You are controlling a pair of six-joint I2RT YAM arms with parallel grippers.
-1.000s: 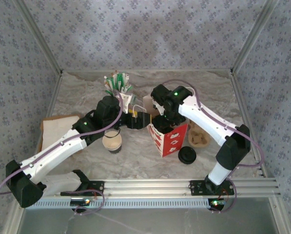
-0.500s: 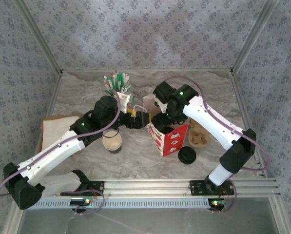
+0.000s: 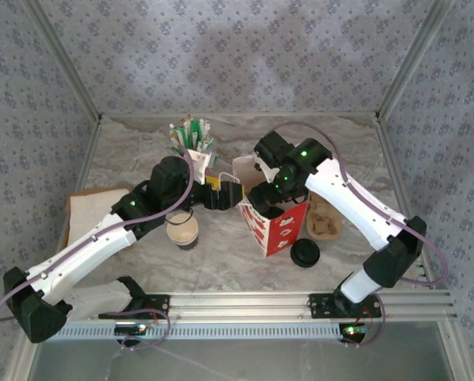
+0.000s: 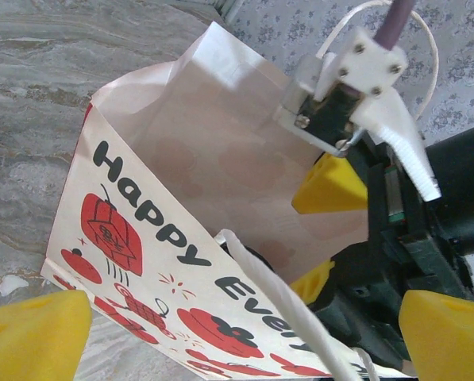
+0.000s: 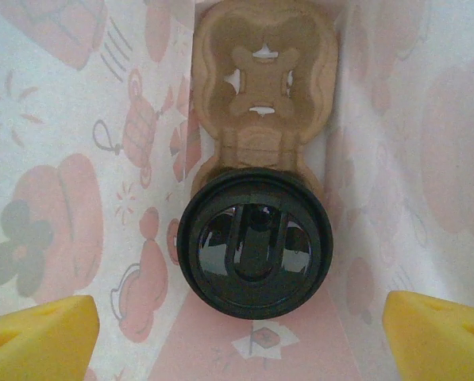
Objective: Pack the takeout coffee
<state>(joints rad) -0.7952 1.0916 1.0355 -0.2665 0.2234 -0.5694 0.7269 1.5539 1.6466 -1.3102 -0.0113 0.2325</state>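
Top external view: the tall red-and-white paper bag [image 3: 278,228] stands on the marble-patterned table [image 3: 221,266], my right claw [image 3: 262,205] spread open in its mouth and my left claw [image 3: 221,198] released wide at its left rim. The small round dark-walled, cream-lined paper coffee cup [image 3: 183,230] stands outside, left of the bag, beside my left arm.

The bag [image 3: 278,228] is white with red pictures and black letters. The cup [image 3: 183,228] is cream inside and dark outside. The lid [image 3: 305,254] is black. The table [image 3: 221,258] is grey and white like marble. The walls [image 3: 237,55] are grey-blue with little flowers.
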